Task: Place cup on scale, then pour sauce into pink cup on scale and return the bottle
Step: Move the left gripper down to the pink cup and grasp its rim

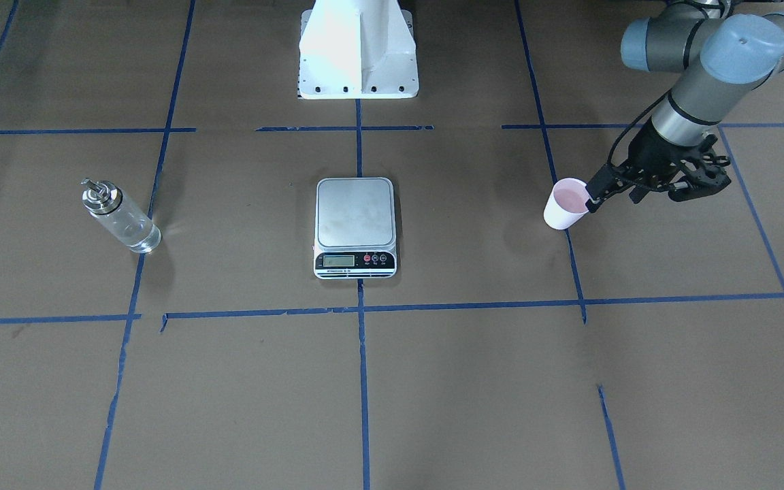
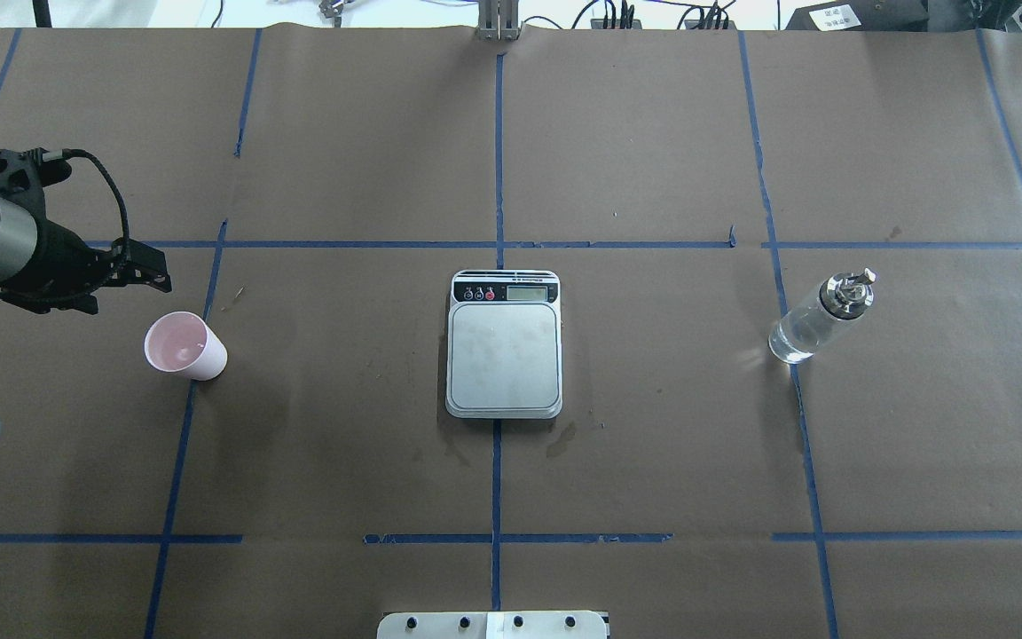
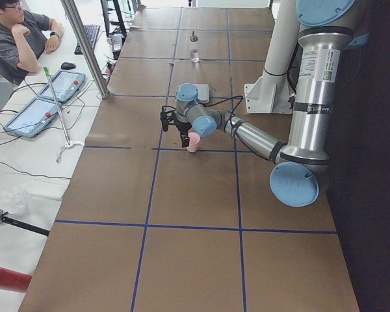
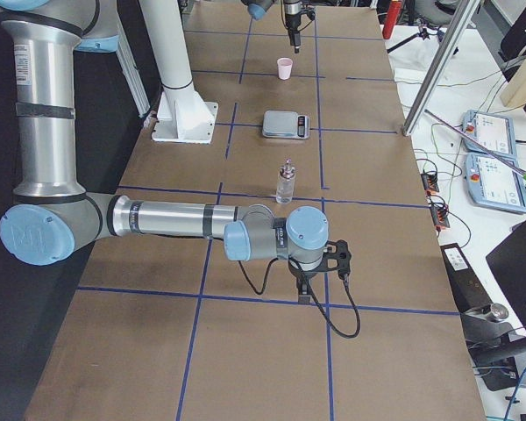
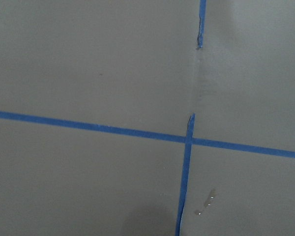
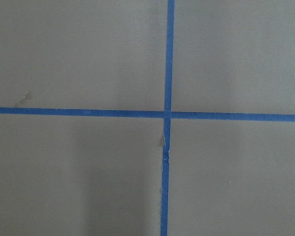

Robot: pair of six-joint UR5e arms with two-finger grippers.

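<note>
Cup [image 2: 184,346] stands upright on the table, just beside the left end effector [image 2: 154,280] on its scale [image 2: 504,355] side; it seemingly holds nothing, and its jaws are wide open.

Just beside the black left gripper [image 2: 154,273] the cup [image 2: 184,346] is whitish-pink, pinker inside; the table [image 2: 653,133] is brown with a grid of blue tape lines [image 2: 342,244]; farther off, the scale [image 2: 504,355] is brushed steel with a white-and-black panel, the bottle [image 2: 817,319] clear with a silver cap.

Our left gripper [image 1: 614,199] hangs low, jaws apart. Our right gripper [image 4: 307,296] points down, its jaws unreadable.
</note>
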